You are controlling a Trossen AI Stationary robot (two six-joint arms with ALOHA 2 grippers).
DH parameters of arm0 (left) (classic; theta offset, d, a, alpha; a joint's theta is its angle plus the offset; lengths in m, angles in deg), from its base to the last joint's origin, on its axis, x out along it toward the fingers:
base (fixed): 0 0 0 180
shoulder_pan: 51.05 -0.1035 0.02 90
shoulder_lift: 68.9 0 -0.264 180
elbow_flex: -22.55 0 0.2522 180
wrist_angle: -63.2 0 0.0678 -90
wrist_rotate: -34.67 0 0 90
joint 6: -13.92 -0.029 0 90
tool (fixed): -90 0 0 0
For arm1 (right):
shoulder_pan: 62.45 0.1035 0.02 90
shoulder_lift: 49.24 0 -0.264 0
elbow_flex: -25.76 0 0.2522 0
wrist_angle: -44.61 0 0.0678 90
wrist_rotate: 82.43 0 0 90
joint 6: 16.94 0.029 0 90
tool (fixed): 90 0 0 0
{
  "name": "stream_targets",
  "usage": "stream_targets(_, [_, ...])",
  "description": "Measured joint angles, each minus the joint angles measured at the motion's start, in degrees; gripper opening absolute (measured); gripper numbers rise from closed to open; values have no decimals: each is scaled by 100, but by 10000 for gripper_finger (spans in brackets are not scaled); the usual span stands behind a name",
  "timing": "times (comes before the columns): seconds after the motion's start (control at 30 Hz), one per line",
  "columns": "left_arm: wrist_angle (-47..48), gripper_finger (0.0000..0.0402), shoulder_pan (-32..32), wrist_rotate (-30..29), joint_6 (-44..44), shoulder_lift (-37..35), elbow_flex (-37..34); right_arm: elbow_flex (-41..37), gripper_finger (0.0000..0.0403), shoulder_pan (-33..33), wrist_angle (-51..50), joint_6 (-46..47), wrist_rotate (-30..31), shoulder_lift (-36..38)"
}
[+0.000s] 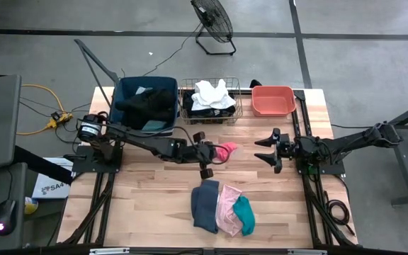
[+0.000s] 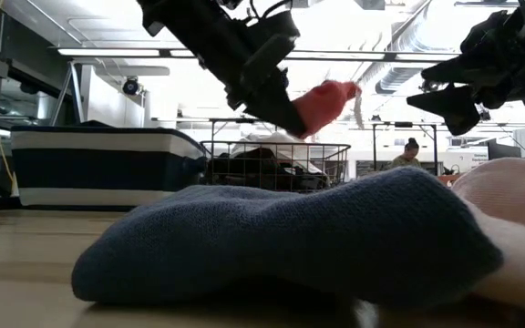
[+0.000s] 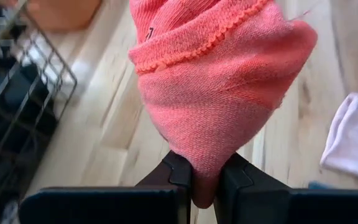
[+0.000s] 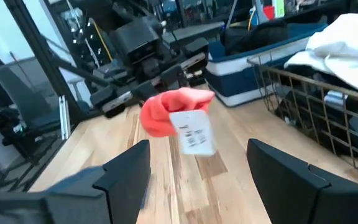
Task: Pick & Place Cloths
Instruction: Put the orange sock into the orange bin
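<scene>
bare table (image 1: 154,188) between the arms, wire basket (image 1: 211,113) and tubs blocking the back edge

The wooden table (image 1: 147,198) carries three cloths (image 1: 222,207), a blue tub (image 1: 122,95), wire basket (image 1: 238,95) and coral tub (image 1: 273,100).

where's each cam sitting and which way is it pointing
High: overhead, straight down on the table; both arms, left tool, right tool.
Low: table height, across the grey-blue cloth into the room; both arms overhead.
Left wrist: past its own fingers, shut on the pink cloth.
Right wrist: past its open fingers toward the left arm.
All share the pink cloth.
</scene>
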Motion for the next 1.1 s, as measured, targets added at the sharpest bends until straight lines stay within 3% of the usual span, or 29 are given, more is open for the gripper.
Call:
stream_targets(0.5, [-256, 23, 0, 37, -213, -7, 2, 0, 260, -2, 975, -125, -238, -24])
stream_targets(0.73, [-263, 23, -1, 41, -213, -9, 2, 0, 260, -2, 1349, -215, -141, -548])
stream_targets(1.1, [-262, 23, 0, 192, -211, -9, 7, 918, 260, 276, 1957, -2832, 80, -2587])
